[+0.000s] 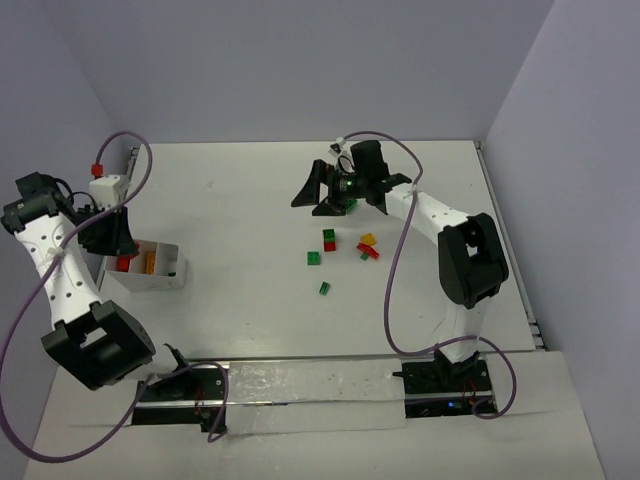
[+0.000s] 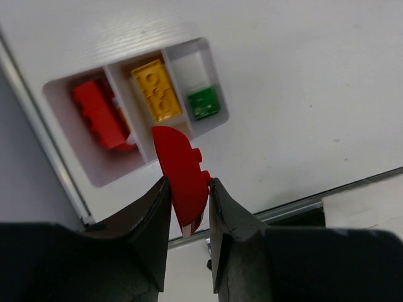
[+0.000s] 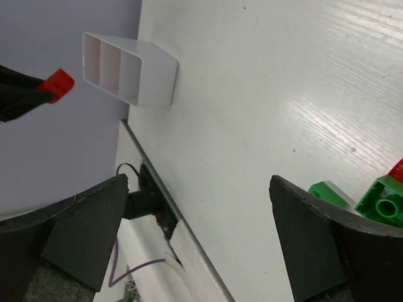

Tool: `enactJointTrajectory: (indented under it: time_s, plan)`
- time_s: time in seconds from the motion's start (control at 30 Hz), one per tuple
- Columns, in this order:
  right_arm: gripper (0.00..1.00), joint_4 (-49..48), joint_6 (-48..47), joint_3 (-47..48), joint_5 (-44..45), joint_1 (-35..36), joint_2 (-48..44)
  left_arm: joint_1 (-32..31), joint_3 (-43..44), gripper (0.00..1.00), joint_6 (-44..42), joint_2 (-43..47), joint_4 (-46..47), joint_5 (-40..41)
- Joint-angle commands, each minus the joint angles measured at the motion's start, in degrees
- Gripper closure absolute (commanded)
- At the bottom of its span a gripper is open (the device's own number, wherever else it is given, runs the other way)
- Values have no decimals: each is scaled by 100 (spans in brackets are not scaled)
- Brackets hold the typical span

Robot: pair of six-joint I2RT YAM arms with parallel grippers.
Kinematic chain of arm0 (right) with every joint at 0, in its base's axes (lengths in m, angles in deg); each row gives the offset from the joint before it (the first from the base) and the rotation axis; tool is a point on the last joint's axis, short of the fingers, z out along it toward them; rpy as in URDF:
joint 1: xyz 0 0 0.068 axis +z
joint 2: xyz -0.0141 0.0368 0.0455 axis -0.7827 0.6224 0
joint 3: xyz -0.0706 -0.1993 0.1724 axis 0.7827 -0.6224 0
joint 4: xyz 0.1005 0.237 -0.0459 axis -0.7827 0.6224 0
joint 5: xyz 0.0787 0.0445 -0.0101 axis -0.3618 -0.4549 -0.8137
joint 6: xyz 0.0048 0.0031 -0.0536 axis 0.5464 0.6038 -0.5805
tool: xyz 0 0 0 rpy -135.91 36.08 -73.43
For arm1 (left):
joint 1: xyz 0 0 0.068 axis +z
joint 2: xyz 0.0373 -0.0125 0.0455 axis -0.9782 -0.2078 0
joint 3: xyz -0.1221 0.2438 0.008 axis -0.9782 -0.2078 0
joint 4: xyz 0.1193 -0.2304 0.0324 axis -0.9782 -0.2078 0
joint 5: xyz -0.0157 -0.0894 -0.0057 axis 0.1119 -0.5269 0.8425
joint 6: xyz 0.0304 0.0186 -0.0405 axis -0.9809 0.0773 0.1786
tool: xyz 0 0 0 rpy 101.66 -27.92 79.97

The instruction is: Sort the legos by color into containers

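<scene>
We've got the white three-bay container (image 1: 165,282) close to the left edge of the bench (image 1: 240,190). From the left wrist we read its bays in a row: red bricks (image 2: 97,116) in the bay nearest the wall (image 2: 25,207), a yellow brick (image 2: 156,91) in the middle one, and a green brick (image 2: 203,102) in the third.

The left hand (image 2: 187,185) is drawn in narrow, pinching a red piece (image 2: 179,157) with a rounded edge. The piece hangs above the container, and in that view it lines up with the yellow bay.

Over at the far middle of the bench, the right hand (image 1: 340,198) is spread wide with nothing between its fingers. A green lego (image 1: 350,206) lies just beside it.

Nearer the arm bases sit the loose ones:
- a green-on-red pair (image 1: 329,240)
- a green one (image 1: 314,258)
- another green (image 1: 325,288)
- a yellow-orange brick (image 1: 368,240), with a red brick (image 1: 368,252) right against it

Bare bench runs between this group and the container, and again from the group out to the right edge.
</scene>
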Motion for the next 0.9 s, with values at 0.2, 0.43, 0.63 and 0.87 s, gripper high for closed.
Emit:
enactJointTrajectory:
  time_s: [0.2, 0.43, 0.63, 0.87]
  plan:
    - [0, 310, -703, 105, -2, -145, -148, 609, 294, 99, -292, -531, 156, 660]
    - [0, 288, -686, 74, -120, -235, -112, 609, 494, 94, -232, -898, 256, 713]
    - [0, 266, -653, 43, -160, -288, -65, 595, 524, 89, -158, -1125, 400, 813]
    - [0, 260, -650, 20, -169, -314, -24, 519, 323, 76, -42, -1204, 638, 1030]
